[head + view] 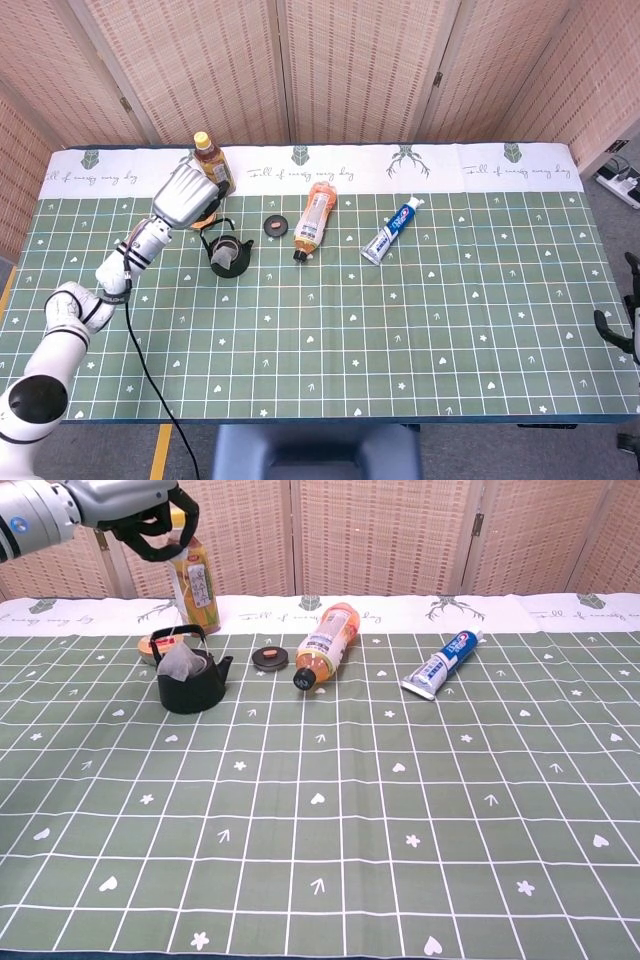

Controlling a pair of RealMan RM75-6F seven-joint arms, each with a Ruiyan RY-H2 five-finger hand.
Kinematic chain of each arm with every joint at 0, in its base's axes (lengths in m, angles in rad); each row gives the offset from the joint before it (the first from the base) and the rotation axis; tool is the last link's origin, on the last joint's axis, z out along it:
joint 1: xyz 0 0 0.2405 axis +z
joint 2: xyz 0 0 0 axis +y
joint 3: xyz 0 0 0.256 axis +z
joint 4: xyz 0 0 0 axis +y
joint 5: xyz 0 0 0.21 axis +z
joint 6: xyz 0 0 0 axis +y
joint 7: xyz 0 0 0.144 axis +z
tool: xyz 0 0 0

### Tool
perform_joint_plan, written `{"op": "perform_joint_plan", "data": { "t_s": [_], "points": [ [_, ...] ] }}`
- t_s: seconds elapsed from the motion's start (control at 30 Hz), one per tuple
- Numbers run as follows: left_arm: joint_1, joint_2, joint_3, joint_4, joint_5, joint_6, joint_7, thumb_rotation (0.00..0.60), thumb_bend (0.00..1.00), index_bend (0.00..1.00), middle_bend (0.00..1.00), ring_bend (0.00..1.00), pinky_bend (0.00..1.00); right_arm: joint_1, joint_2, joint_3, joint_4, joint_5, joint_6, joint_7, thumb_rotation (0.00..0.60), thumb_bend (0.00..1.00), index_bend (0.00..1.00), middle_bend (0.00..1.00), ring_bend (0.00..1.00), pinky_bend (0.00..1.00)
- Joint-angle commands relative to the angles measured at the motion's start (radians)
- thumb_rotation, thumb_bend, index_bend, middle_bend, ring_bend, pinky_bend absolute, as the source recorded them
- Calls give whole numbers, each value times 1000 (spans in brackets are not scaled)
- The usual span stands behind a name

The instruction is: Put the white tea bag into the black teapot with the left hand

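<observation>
The black teapot (228,256) (190,685) stands upright on the left part of the green cloth, its handle raised. The white tea bag (229,260) (181,663) sits in its mouth, with the top sticking out above the rim. My left hand (186,194) (148,516) hovers above and behind the pot, near the tea bottle, its fingers closed and holding the tea bag's string. At the table's right edge only part of my right hand (628,325) shows, fingers spread and empty.
An upright tea bottle (213,165) (194,578) stands behind the pot, with an orange lid (148,647) beside it. The black teapot lid (275,226) (270,659), a lying orange bottle (314,218) (328,644) and a toothpaste tube (392,232) (441,666) lie to the right.
</observation>
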State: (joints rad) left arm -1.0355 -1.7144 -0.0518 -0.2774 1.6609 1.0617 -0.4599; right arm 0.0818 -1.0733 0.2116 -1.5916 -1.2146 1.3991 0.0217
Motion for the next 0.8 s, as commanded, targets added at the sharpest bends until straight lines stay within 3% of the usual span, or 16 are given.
{"op": "perform_joint_plan", "data": {
  "t_s": [0.03,0.8],
  "points": [
    [-23,-37,11,58,-13,-43,-47,600,467,690,1000,1000,1000,7,-1,5,6,14,-15,-1,600,365,0,0,0,0],
    [-107,-82,16,158,-70,-157,-77,600,467,666,1000,1000,1000,31,-1,16,33,69,-70,3,600,365,0,0,0,0]
  ]
}}
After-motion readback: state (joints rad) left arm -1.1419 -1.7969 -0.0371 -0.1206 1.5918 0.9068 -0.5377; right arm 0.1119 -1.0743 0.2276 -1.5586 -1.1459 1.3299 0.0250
